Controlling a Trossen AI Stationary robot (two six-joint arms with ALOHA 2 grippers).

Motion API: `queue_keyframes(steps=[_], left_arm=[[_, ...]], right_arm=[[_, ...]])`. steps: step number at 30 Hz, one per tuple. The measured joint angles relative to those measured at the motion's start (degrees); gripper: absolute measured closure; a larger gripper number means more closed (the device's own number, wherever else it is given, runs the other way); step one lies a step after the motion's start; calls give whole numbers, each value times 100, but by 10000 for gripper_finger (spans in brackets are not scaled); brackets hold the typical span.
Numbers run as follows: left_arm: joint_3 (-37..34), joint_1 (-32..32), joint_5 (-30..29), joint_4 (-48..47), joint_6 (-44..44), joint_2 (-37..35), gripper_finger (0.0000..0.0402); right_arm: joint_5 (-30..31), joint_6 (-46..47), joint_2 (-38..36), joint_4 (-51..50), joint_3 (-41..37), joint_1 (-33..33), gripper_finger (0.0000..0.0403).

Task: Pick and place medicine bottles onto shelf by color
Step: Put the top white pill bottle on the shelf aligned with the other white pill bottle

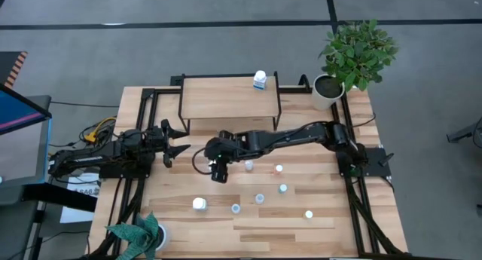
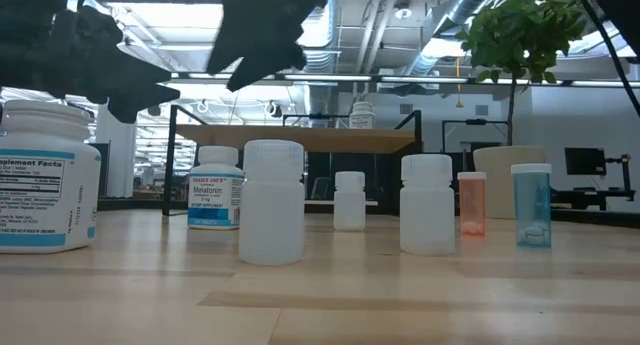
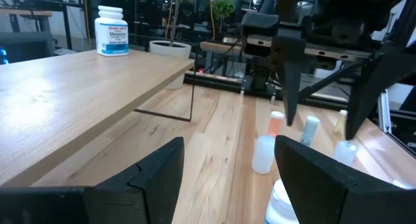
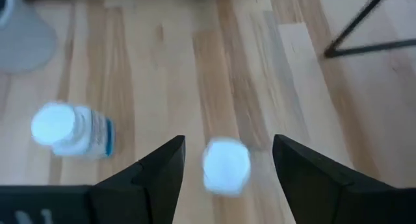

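We see a big wooden table (image 1: 324,215) on a grey floor (image 1: 226,34). One bottle (image 1: 260,81) stands on the shelf (image 1: 226,98). The right gripper (image 1: 219,172) hangs open over small bottles (image 1: 260,198). The left gripper (image 1: 179,139) waits open, left of the shelf.

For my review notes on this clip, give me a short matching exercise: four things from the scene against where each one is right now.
Things:
1. left gripper
2. right gripper
3. bottle with the blue label
4. potted plant

Places:
A. on the shelf, near its far right corner
B. at the table's far right corner
C. open, above a white bottle on the table in front of the shelf
D. open, at the table's left side, beside the shelf's left end

Pairs: 1-D, 2-C, 3-A, 4-B
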Motion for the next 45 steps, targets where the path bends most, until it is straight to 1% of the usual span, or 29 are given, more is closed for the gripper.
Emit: queue_keyframes(steps=[3, 5, 7, 9, 12, 21, 29, 30, 33, 40, 45], left_arm=[[0, 0, -1, 0, -1, -1, 174], [0, 0, 2, 0, -2, -2, 174], [0, 0, 1, 7, -3, 10, 174], [0, 0, 8, -5, -3, 16, 174], [0, 0, 4, 22, -4, 44, 174], [0, 0, -1, 5, -5, 92, 174], [0, 0, -3, 2, -5, 92, 174], [0, 0, -3, 4, -5, 99, 174], [0, 0, -3, -3, -5, 107, 174], [0, 0, -3, 0, -6, 107, 174], [0, -2, -5, 2, -7, 107, 174]], right_arm=[[11, 60, 169, 25, -32, 48, 147], [20, 173, 311, 287, -9, 51, 147], [41, 349, 352, 100, -29, 56, 147], [46, 376, 435, 275, -14, 13, 147], [83, 499, 438, 14, -26, -23, 147], [145, 499, 436, -65, -21, -5, 147], [202, 504, 720, -30, -5, 41, 147], [177, 519, 723, -156, -21, 30, 147], [167, 517, 721, -37, -18, 43, 147], [167, 512, 718, -196, -17, 45, 147], [164, 512, 925, -211, -34, 45, 147]])
